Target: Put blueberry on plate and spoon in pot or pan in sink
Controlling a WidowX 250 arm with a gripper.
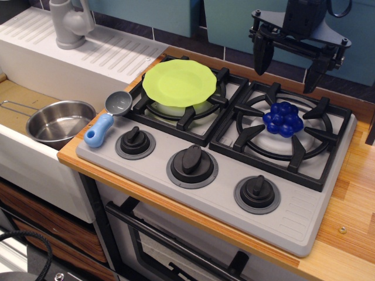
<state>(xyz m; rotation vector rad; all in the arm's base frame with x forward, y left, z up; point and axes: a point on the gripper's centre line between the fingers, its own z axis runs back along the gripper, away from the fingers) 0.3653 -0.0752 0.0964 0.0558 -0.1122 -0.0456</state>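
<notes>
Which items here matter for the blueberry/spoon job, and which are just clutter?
Job items:
blueberry, on the right burner
plate, on the left burner
spoon, at the stove's left edge
pan, in the sink
gripper, open, above the blueberry

Just there:
faucet
stove knobs
drainboard

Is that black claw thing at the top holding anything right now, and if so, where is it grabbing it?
No, nothing is held. The pincer hangs open and empty above the stove, and the blueberry lies below it on the right burner, untouched.
</notes>
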